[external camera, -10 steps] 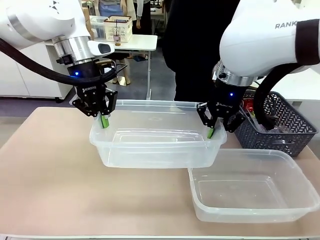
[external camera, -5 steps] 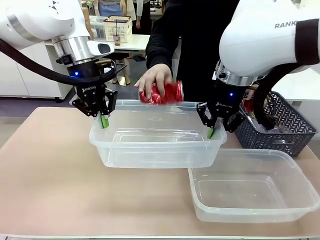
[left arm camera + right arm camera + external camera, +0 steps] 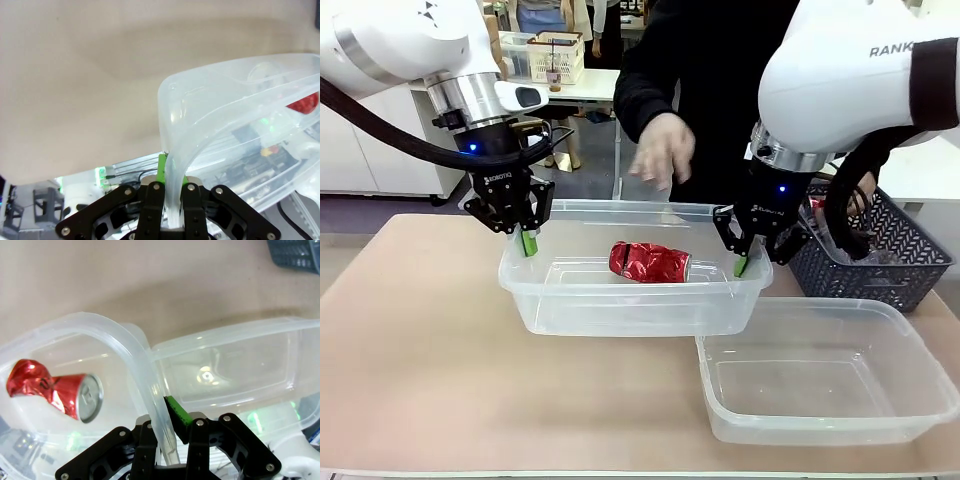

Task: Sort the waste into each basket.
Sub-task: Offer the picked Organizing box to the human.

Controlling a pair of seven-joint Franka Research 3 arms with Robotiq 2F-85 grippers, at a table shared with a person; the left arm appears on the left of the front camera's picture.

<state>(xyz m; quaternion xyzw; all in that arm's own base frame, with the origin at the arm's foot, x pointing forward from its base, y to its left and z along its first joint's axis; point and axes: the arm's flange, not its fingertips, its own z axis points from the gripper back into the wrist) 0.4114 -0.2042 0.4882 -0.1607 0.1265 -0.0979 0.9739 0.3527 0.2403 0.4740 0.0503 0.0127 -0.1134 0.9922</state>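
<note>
The left pincer [image 3: 528, 240] is closed tight on the left rim of a clear tub [image 3: 630, 305], and the right pincer [image 3: 742, 265] is closed tight on its right rim. A crushed red can [image 3: 648, 262] lies inside that tub, and a second tub [image 3: 820, 425] sits just beside its right front corner.

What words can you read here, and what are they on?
"RANK" - on the right arm, cut off at the picture's edge.
Small white print on both arms' black jaws: "ROBOTIQ".
Print on the red can: crumpled, unreadable.
</note>
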